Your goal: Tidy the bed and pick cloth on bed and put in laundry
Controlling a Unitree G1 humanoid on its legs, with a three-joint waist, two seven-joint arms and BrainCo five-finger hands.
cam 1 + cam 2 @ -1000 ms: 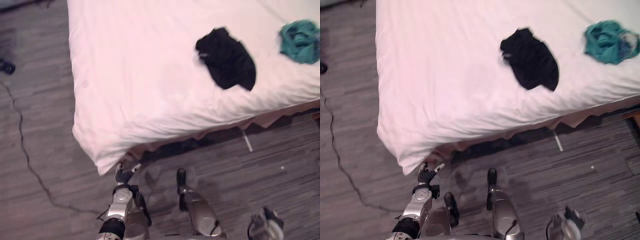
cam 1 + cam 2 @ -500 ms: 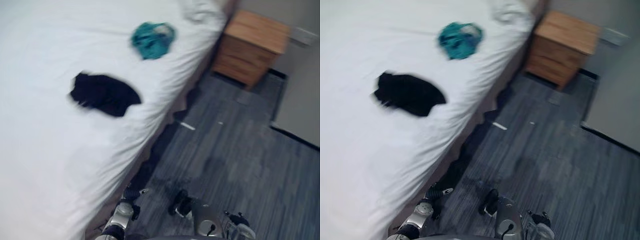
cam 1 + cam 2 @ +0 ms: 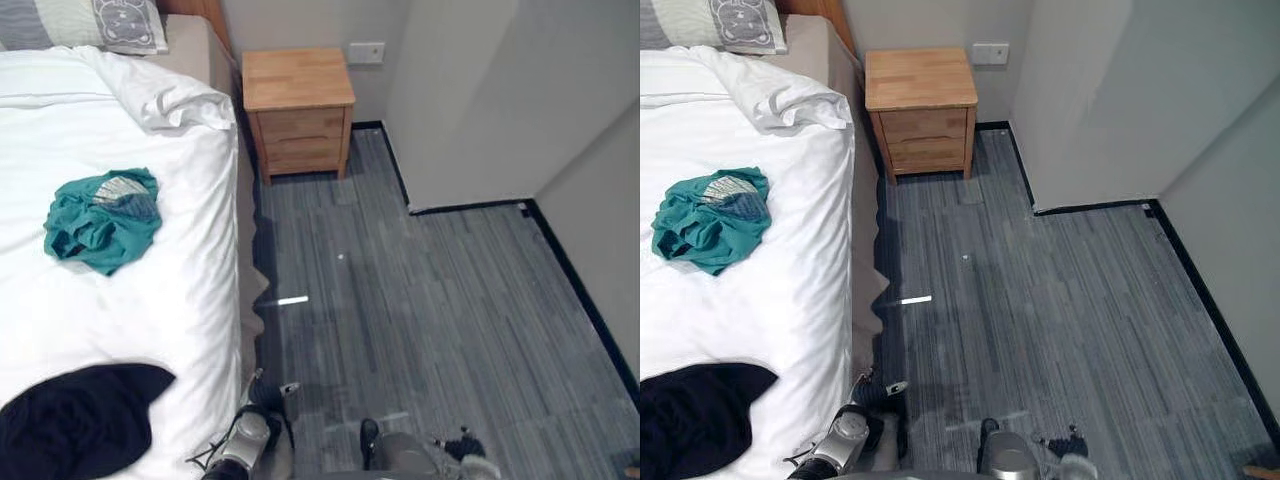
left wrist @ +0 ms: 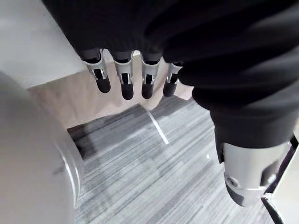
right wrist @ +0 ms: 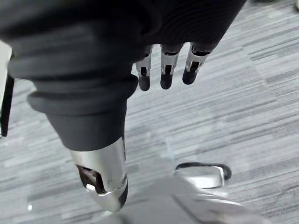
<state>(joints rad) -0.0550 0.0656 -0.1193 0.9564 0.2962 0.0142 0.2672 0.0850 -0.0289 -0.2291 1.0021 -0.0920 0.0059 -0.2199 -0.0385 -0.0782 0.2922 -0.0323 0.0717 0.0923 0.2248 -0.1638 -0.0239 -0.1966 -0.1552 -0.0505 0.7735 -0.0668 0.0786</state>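
Note:
A teal cloth (image 3: pixel 100 220) lies crumpled on the white bed (image 3: pixel 190 300), well in from its side edge. A black cloth (image 3: pixel 75 420) lies nearer to me on the same bed, close to the edge. My left hand (image 3: pixel 266 386) hangs low beside the bed's side, below the black cloth. Its fingers (image 4: pixel 124 84) are straight and hold nothing. My right hand (image 3: pixel 465 445) hangs over the grey floor, away from the bed. Its fingers (image 5: pixel 166 70) are also straight and empty. Neither hand touches a cloth.
A wooden nightstand (image 3: pixel 297 110) stands at the head of the bed against the wall. A grey pillow (image 3: pixel 125 22) and a rumpled duvet corner (image 3: pixel 175 105) lie at the bed's head. A wall corner (image 3: pixel 470 100) juts out on the right. A small white strip (image 3: pixel 292 300) lies on the floor.
The whole picture has swung round as the camera turned toward the head of the bed. Both cloths lie where they were on the bed. Both hands stay low.

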